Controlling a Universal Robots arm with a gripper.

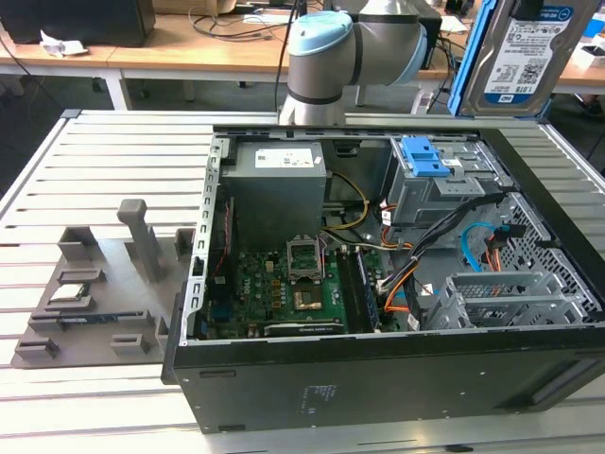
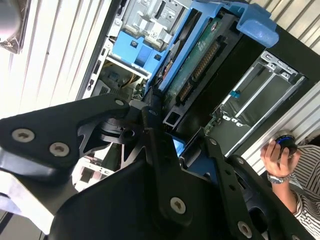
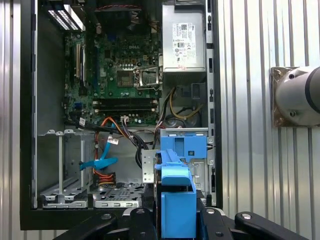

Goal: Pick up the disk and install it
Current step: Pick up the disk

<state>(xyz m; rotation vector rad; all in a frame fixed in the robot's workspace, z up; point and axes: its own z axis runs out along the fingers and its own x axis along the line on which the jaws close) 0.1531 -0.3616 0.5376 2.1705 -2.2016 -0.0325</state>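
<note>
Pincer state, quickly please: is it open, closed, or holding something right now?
The pincer is closed on the disk, holding it above the computer case.

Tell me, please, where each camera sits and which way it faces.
Exterior view: off the arm, looking down into the open computer case; the arm holds the disk aloft.
First wrist view: on the wrist, facing down into the case; gripper, disk and arm's base show.
Second wrist view: on the wrist, looking along the gripper at the disk; a person's hand shows.
Shared: disk and case.
</note>
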